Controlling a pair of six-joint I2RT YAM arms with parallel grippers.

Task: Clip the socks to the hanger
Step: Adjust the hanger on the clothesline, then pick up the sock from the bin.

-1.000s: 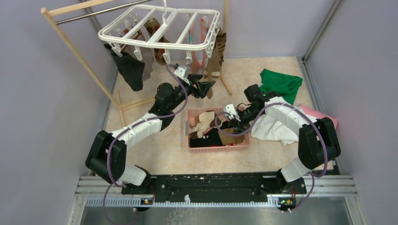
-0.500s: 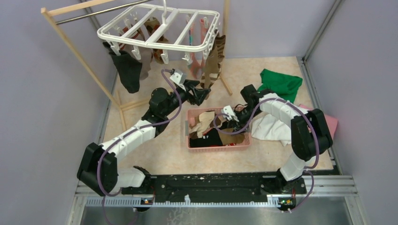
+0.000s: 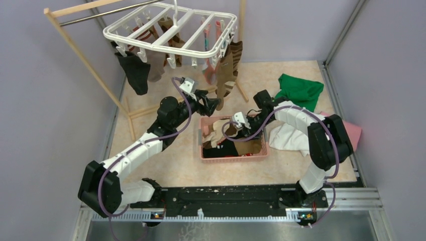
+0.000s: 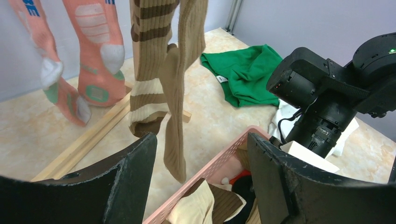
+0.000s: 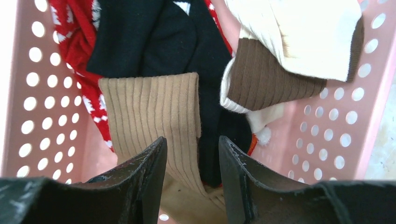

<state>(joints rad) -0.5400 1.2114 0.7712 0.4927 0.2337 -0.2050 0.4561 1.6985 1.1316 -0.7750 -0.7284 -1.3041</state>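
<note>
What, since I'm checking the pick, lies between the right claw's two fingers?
A tan ribbed sock, lying in the pink basket beside a black sock, runs between the right claw's fingers; the right wrist view shows it.

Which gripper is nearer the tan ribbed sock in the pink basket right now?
Right. The right gripper is down in the pink basket, fingers straddling the tan ribbed sock; the left gripper hangs open above the basket's far left corner.

The white grid hanger (image 3: 170, 33) hangs tilted at the upper left of the overhead view. Under it dangle a clipped black sock (image 3: 135, 74), pink socks (image 4: 95, 51) and a brown-cream striped sock (image 4: 147, 79). More socks, including a tan ribbed sock (image 5: 154, 116), lie heaped in the pink basket (image 3: 233, 157) mid-frame.
</note>
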